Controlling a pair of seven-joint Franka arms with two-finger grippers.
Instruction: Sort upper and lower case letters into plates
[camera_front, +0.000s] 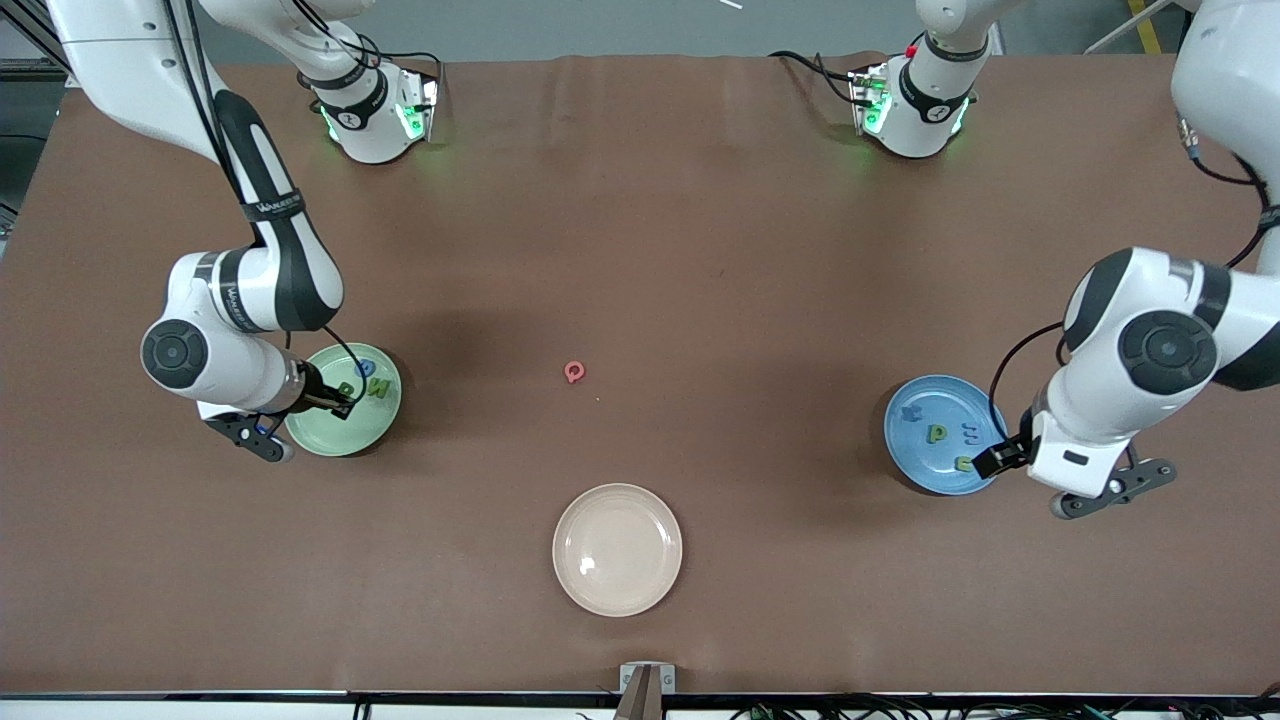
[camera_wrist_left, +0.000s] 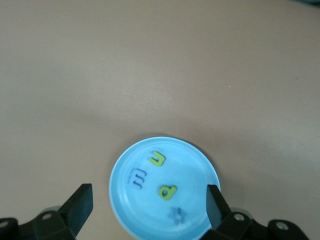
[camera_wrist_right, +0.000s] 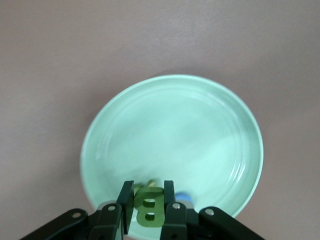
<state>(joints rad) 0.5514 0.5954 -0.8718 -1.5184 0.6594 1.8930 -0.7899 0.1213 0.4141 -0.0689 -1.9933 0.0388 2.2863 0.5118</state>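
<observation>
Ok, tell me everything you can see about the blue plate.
The blue plate is round, shallow and glossy, sitting flat on the brown table toward the left arm's end. Four small letters lie in it: a green u, a green p, a blue m and a blue x-like piece. The open left claw hangs over it, touching nothing.
</observation>
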